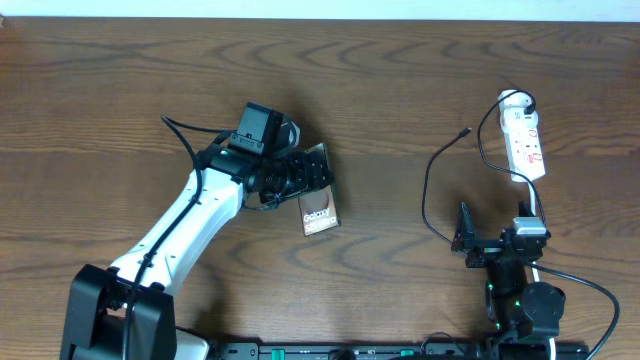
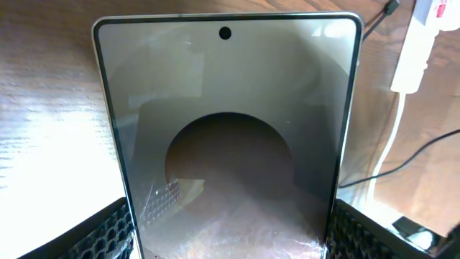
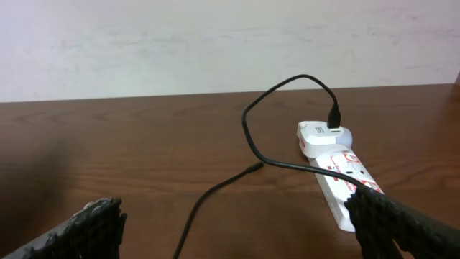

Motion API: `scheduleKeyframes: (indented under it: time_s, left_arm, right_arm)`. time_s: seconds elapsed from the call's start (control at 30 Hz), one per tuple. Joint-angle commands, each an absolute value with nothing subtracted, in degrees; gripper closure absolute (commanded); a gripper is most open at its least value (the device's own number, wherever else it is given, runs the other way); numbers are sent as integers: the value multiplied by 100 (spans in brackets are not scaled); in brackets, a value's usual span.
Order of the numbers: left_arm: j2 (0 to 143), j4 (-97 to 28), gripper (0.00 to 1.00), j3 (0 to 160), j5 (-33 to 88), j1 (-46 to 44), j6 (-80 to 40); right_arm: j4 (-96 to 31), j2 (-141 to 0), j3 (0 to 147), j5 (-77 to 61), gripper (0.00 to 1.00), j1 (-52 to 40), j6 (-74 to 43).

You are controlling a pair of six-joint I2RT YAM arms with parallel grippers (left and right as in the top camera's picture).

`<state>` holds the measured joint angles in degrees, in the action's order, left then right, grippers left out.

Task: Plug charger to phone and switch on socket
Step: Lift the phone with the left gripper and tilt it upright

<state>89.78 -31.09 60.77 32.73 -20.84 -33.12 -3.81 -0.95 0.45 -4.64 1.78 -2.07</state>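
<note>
The phone (image 1: 319, 214), a dark grey slab with white "Galaxy" lettering, is held in my left gripper (image 1: 306, 172) left of the table's middle. In the left wrist view its glass face (image 2: 226, 108) fills the frame between the two finger pads of my left gripper (image 2: 230, 241). The white socket strip (image 1: 526, 140) lies at the far right. The charger's black plug (image 1: 522, 100) sits in its far end. The thin black charger cable (image 1: 427, 190) loops left, its connector tip (image 1: 468, 130) free on the table. My right gripper (image 1: 497, 236) is open and empty just in front of the strip (image 3: 338, 180), with the cable (image 3: 248, 122) running under my right gripper (image 3: 233, 210).
The strip's white cord (image 1: 533, 200) runs toward the right arm's base. Brown wooden table (image 1: 400, 80) all round; a pale wall (image 3: 215, 43) stands behind the far edge.
</note>
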Motion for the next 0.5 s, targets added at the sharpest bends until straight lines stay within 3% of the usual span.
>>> scheduleKeyframes:
  time_s: [0.0, 0.47]
  left_arm:
    - [8785, -3096, 41, 6099, 3627, -2091, -3586]
    - [8785, -3076, 40, 6101, 4560, -1846, -4278]
  right_arm:
    - [-403, -43, 32, -443, 1, 145, -119]
    - [-403, -43, 32, -440, 1, 145, -119]
